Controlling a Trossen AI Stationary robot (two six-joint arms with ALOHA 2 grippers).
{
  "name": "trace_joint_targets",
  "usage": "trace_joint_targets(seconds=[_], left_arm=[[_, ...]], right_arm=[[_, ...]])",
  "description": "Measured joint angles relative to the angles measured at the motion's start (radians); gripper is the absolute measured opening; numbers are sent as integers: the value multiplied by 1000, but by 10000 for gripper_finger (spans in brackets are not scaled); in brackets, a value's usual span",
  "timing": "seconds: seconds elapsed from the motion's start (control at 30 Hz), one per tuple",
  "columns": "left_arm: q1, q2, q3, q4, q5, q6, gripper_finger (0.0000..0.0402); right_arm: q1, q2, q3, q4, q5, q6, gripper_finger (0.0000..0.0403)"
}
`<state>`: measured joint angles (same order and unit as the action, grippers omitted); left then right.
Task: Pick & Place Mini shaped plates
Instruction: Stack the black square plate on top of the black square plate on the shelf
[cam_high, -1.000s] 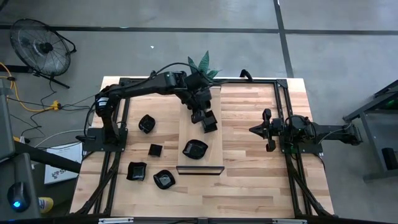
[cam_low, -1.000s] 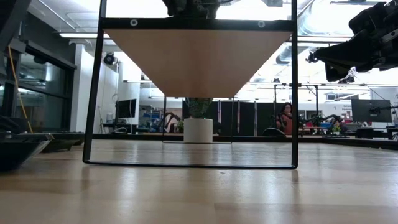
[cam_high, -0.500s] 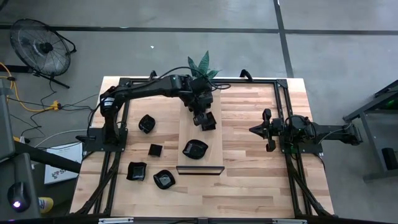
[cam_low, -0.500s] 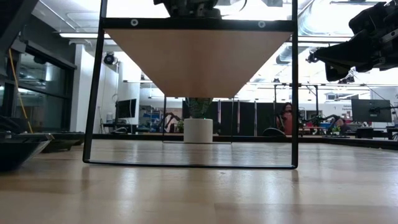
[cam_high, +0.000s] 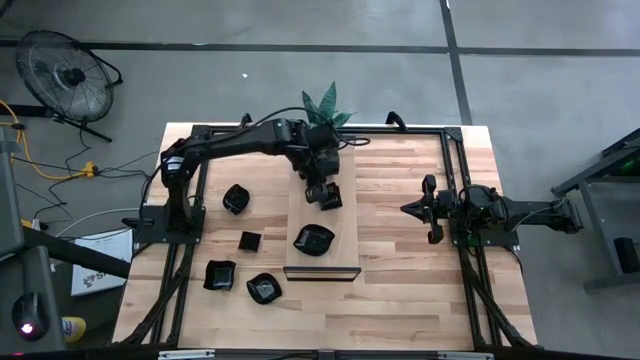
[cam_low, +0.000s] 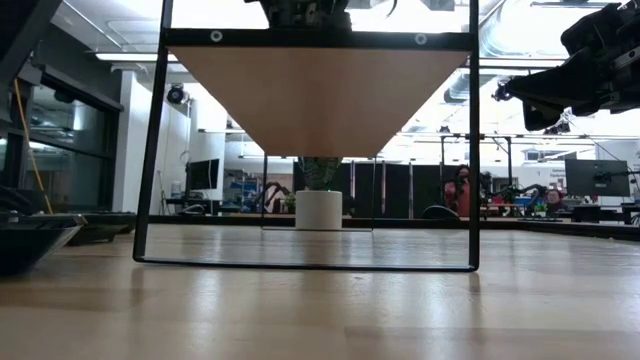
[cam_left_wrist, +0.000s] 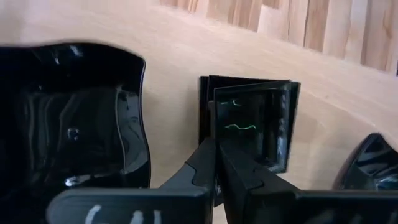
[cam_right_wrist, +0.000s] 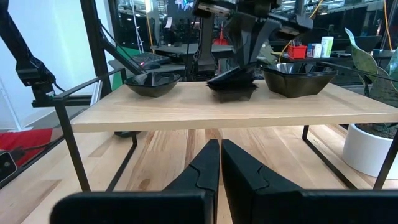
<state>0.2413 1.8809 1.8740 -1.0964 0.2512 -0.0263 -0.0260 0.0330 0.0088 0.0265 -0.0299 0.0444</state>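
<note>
Desk, left side: I counted four small black plates lying loose there: one (cam_high: 235, 198) nearest the left arm's base, a square one (cam_high: 250, 241) below it, and two (cam_high: 220, 275) (cam_high: 264, 288) toward the near edge.
Left gripper (cam_high: 322, 189): I saw it over the far half of the raised wooden board (cam_high: 320, 266), fingers clamped on the rim of a square plate (cam_left_wrist: 256, 127), which was tilted over another square plate on the board.
Board: a wavy plate (cam_high: 314, 240) lay toward its near end.
Right gripper (cam_high: 409, 209): parked well apart at the desk's right side, fingers pressed together, holding nothing.
</note>
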Motion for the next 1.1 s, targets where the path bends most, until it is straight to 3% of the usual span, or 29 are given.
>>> trace_joint_targets(seconds=[0.3, 1.1], left_arm=[[-4, 0, 72, -36, 0, 4, 9], [-13, 13, 74, -27, -3, 79, 9]], right_arm=[[0, 0, 0, 0, 0, 0, 12], [0, 0, 0, 0, 0, 0, 12]])
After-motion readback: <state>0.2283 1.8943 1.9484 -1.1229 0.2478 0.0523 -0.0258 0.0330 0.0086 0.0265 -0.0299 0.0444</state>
